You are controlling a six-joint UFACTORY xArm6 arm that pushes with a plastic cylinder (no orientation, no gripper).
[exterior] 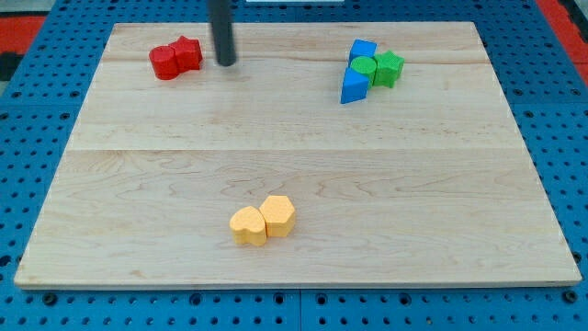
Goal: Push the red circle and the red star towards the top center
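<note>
Camera view, wooden tabletop [303, 165] on a blue pegboard base: my tip [225, 63], the lower end of a straight dark rod, stands near the tabletop's top edge, just to the view's right of the two red blocks and apart from them by a narrow gap. The tool is a bare rod with nothing to open or close, and it holds nothing. The red circle [165, 62] and the red star [187, 53] sit touching in the top-left part of the tabletop, the circle on the view's left and slightly lower, the star beside it; the pair's long axis runs roughly left to right. Since the top center lies to the view's right of them, and my tip is on that same right side, a push toward the goal would seem to call for the tip to get round to the pair's left flank first.

Counted: two red blocks, two yellow, two blue, two green. The yellow pair, a heart [247, 225] and a hexagon [277, 216], touch near the bottom center. At top right cluster a blue cube [363, 51], a blue triangle [354, 86], a green circle [365, 65] and a green star [389, 68], though the blue shapes are hard to make out for certain.
</note>
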